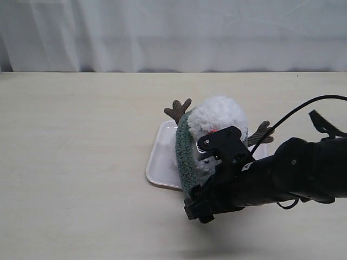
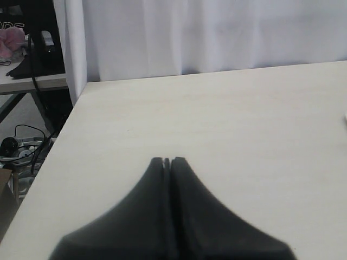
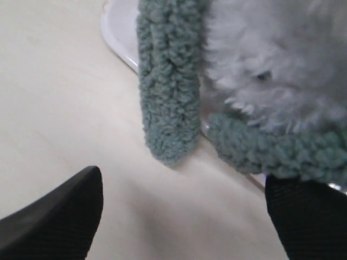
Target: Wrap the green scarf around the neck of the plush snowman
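The plush snowman [image 1: 217, 116] lies on a white tray [image 1: 160, 162], its brown twig arms sticking out at both sides. The green scarf [image 1: 184, 151] curves around its left side. In the right wrist view one scarf end [image 3: 168, 108] hangs down onto the table beside the tray [image 3: 116, 32], and another stretch [image 3: 271, 149] runs under the white fur [image 3: 276, 54]. My right gripper [image 3: 181, 216] is open just in front of the scarf with only bare table between its fingers [image 3: 59, 216]. From outside, the right gripper [image 1: 199, 206] sits at the snowman's near side. My left gripper [image 2: 167, 161] is shut and empty.
A white curtain [image 1: 173, 32] hangs along the table's far edge. In the left wrist view the table's side edge [image 2: 54, 157] drops off to a floor with cables and another bench [image 2: 27, 81]. The right arm [image 1: 293, 173] reaches in from the right.
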{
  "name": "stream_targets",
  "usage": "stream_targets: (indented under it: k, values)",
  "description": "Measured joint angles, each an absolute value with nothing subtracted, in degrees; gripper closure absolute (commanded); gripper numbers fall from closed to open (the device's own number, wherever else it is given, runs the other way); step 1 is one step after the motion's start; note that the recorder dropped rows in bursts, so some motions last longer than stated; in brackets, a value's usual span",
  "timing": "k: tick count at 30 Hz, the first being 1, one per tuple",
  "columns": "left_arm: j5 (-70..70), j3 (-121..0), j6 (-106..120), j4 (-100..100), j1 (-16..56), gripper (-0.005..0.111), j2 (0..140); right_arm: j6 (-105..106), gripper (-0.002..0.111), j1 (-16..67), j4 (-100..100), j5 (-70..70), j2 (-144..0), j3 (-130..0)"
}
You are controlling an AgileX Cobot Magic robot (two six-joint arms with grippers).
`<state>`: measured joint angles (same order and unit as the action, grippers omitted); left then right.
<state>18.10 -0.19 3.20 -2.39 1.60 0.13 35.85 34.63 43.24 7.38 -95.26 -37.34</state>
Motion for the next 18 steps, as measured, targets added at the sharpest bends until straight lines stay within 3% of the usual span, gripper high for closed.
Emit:
stream_targets:
  k: [6, 13, 18]
  values:
    - [18.10, -0.19, 3.20, -2.39, 1.60, 0.107, 0.13, 35.38, 0.033, 34.67, 43.24, 3.46, -97.16, -37.34]
    - [18.10, -0.19, 3.20, -2.39, 1.60, 0.107, 0.13, 35.33, 0.055, 34.67, 43.24, 2.12, -97.16, -37.34]
    - [18.10, -0.19, 3.20, -2.39, 1.60, 0.107, 0.13, 35.33, 0.081, 34.67, 43.24, 2.12, -97.41, -37.34]
